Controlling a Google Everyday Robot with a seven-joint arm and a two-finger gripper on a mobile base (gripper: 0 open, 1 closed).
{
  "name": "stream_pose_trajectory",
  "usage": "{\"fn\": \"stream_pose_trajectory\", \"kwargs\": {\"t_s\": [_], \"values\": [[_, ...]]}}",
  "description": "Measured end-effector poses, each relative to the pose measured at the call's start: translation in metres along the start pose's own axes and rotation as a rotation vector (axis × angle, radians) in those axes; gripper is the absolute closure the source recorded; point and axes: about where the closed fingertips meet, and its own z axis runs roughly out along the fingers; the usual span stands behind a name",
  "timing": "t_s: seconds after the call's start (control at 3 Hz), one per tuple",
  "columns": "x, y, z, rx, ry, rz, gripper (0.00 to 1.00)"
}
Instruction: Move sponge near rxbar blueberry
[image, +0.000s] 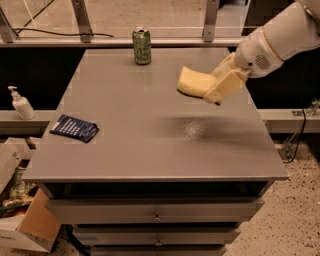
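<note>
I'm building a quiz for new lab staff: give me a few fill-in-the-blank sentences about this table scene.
1. The gripper holds the ____ in the air over the table.
2. The rxbar blueberry lies near the table's ____ edge.
3. The can standing at the far edge is ____ in colour.
Missing words: sponge; left; green.
</note>
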Motion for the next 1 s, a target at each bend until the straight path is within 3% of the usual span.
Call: {"fn": "stream_pose_trajectory", "kwargs": {"t_s": [0.33, 0.67, 1.0], "values": [[-0.053, 0.024, 0.030, -0.043, -0.048, -0.048, 1.00], [-0.087, 0.051, 0.065, -0.067, -0.049, -0.095, 1.00], [-0.105, 0.076, 0.106, -0.092, -0.031, -0.117, 1.00]]}}
